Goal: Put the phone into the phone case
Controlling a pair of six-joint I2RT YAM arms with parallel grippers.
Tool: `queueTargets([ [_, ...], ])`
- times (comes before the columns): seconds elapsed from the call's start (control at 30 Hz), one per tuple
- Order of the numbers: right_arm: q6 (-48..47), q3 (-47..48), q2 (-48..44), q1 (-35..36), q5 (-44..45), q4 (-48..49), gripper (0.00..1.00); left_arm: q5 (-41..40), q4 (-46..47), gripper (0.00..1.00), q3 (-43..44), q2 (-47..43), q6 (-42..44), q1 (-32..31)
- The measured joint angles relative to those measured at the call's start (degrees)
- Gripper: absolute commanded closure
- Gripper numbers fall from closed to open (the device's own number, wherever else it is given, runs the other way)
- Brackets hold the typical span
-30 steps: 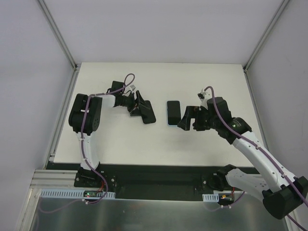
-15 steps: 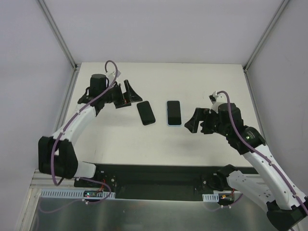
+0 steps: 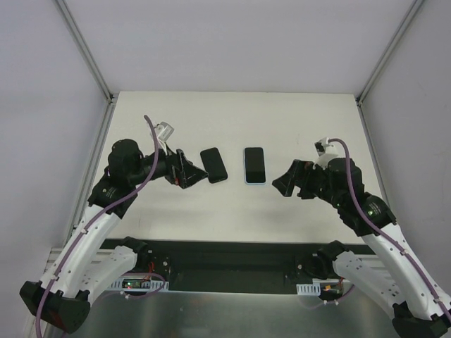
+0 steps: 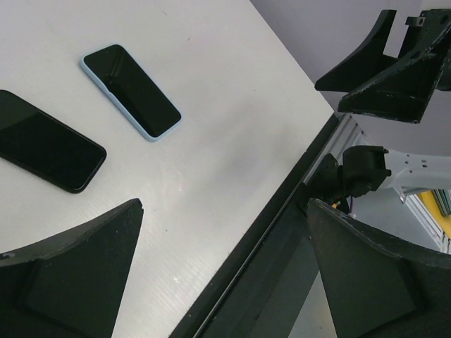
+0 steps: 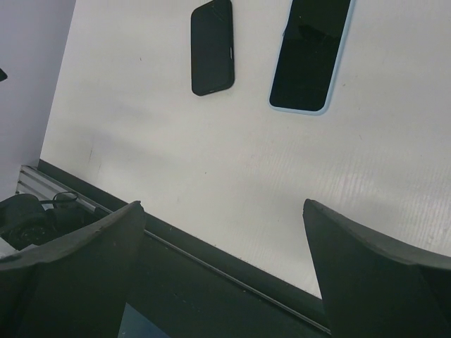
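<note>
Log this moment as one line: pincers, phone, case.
left pincer: open, empty | right pincer: open, empty | phone: flat, in its case | status: phone in case

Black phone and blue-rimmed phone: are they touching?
Apart. The top external view shows bare white table between the black phone and the blue-rimmed phone.

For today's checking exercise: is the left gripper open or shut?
Open. The left gripper has its fingers wide apart, gripping nothing.

black phone, seemingly pale-blue-edged phone, white table.
</note>
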Motion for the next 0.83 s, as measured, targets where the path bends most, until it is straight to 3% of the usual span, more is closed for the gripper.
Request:
queueTargets([
  [0.2,0.04,-0.63,-0.74,0.02,0.87,0.74,0.04,0.02,-0.24,0.01,-2.03,-4.33,0.31,0.00],
  [0.83,0.35,-1.51,-2.08,0.07,1.20,1.14,0.04,-0.02,-0.24,0.01,-2.43,-6.82,0.31,0.00],
])
